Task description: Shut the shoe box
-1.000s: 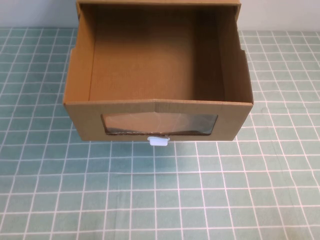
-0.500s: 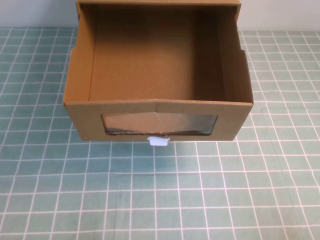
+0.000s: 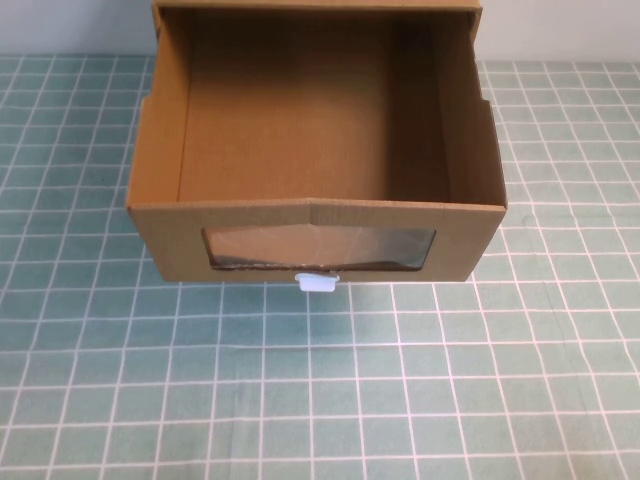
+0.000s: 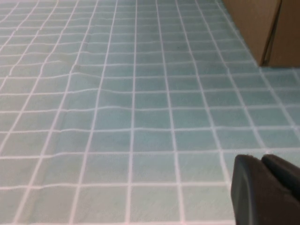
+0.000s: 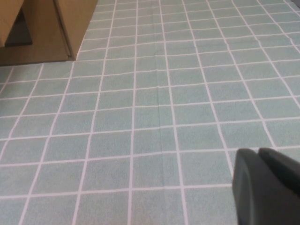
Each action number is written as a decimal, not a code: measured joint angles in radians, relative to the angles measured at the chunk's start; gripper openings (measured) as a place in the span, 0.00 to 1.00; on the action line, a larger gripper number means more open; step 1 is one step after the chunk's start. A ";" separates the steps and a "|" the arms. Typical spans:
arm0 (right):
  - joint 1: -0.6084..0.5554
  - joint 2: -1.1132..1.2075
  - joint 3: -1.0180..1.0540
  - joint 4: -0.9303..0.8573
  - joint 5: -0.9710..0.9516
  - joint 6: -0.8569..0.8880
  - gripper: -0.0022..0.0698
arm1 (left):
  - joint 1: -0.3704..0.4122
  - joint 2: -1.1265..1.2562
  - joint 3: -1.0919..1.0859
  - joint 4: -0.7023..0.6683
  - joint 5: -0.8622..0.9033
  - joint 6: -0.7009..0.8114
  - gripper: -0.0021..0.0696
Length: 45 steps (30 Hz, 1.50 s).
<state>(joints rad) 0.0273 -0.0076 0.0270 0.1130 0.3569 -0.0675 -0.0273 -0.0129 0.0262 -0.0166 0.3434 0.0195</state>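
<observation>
The shoe box [image 3: 315, 160] sits open at the top middle of the worktop [image 3: 320, 400], light and bendy, best pushed on its front; left gripper [image 4: 267, 192] and right gripper [image 5: 267, 187] wait low nearby, open or closed I cannot tell.

Even, soft overhead light falls on the worktop [image 3: 420, 380], leaving only a thin shadow under the shoe box [image 3: 315, 225], whose window shows a faint glare. Both wrist views are slightly soft, the dark left claw [image 4: 265, 190] and right claw [image 5: 265, 185] blurred at the edge.
</observation>
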 joint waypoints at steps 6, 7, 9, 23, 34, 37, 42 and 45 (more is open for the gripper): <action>0.000 0.000 0.000 0.000 0.000 0.000 0.01 | 0.000 0.000 0.000 -0.173 -0.165 -0.135 0.02; 0.000 0.000 0.000 0.000 0.000 0.000 0.01 | 0.000 0.000 0.000 -0.190 -0.190 -0.152 0.02; 0.000 0.000 0.000 0.000 0.000 0.000 0.01 | 0.000 0.000 0.000 -0.212 -0.226 -0.174 0.02; 0.000 0.000 0.000 0.000 0.000 0.000 0.01 | 0.000 0.181 -0.251 -0.238 0.014 -0.181 0.02; 0.000 0.000 0.000 0.000 0.000 0.000 0.01 | 0.000 0.849 -0.950 -0.311 0.364 0.200 0.02; 0.000 0.000 0.000 0.000 0.000 0.000 0.01 | 0.000 1.055 -1.167 -0.376 0.436 0.321 0.02; 0.000 0.000 0.000 0.000 0.000 0.000 0.01 | -0.051 1.357 -1.494 -0.454 0.499 0.464 0.02; 0.000 0.000 0.000 0.000 0.000 0.000 0.01 | -0.102 1.504 -1.667 -0.463 0.509 0.498 0.02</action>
<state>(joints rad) 0.0273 -0.0076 0.0270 0.1130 0.3569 -0.0675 -0.1290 1.4912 -1.6408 -0.4796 0.8519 0.5174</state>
